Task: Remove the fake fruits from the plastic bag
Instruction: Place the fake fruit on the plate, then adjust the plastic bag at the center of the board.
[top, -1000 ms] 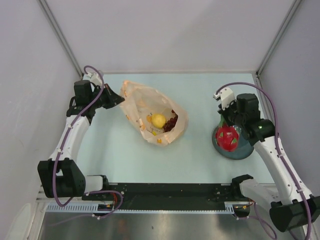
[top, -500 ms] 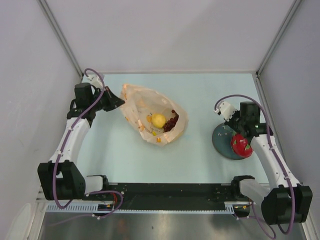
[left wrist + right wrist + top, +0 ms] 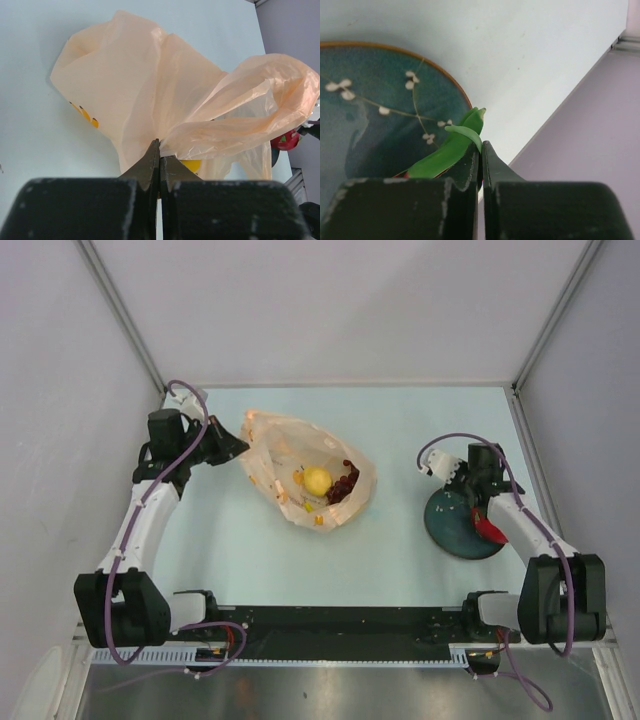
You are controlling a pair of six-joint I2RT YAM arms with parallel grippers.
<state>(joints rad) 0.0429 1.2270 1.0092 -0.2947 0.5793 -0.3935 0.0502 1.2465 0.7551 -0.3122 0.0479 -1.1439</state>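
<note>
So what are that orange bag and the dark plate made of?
The bag looks like thin plastic film: translucent, crinkled, with a yellow fruit showing through. The plate looks like glazed ceramic, given its glossy teal surface, painted white blossoms and brown rim, though melamine is possible.

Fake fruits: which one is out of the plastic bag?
The red plastic fruit with green leaves, at the dark blue-grey round plate; the yellow round fruit and dark red cluster lie inside the peach bag.

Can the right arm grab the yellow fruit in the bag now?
Probably not yet: the right gripper is shut on the red fruit over the plate, and the yellow fruit lies inside the bag.
</note>
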